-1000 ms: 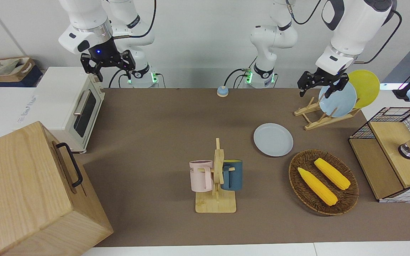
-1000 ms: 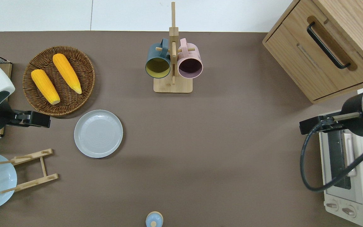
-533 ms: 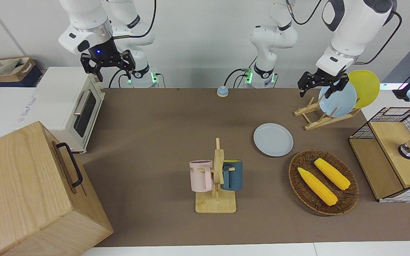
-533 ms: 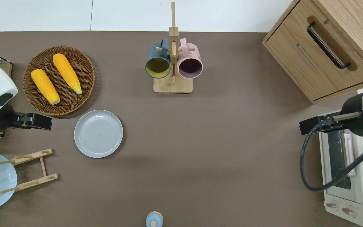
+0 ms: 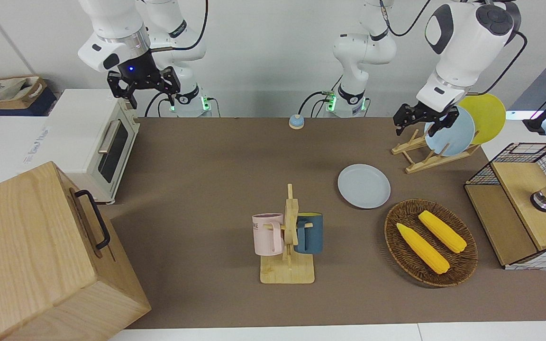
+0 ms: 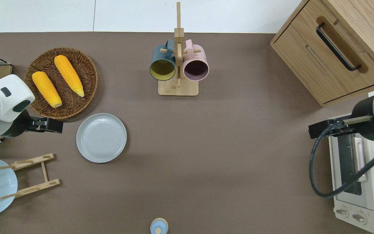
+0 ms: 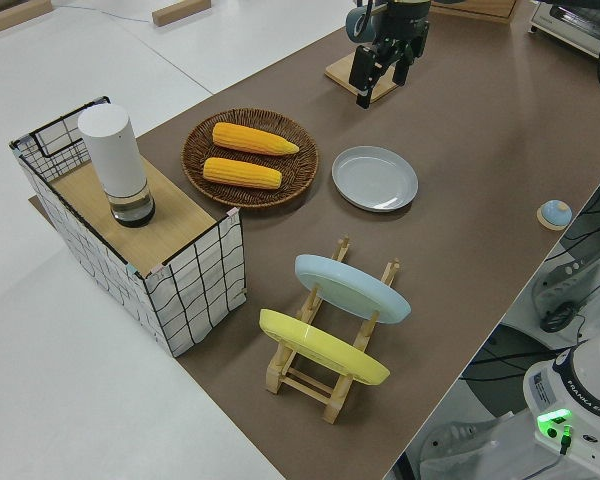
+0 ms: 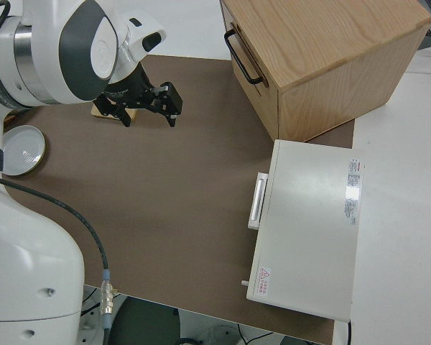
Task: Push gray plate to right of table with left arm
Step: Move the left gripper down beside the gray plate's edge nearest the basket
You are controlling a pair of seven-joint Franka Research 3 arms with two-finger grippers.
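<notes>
The gray plate lies flat on the brown table, between the wicker basket and the wooden dish rack. My left gripper hangs open and holds nothing. In the overhead view it is over the bare mat just beside the plate, toward the left arm's end of the table, a short gap from the rim. The right arm is parked with its gripper open.
A wicker basket with two corn cobs sits just farther from the robots than the plate. The dish rack holds a sky-blue plate and a yellow plate. A mug tree stands mid-table; wooden cabinet and toaster oven fill the right arm's end.
My left gripper has shifted toward the gray plate and the right arm's end of the table. The plate and the right arm have not moved.
</notes>
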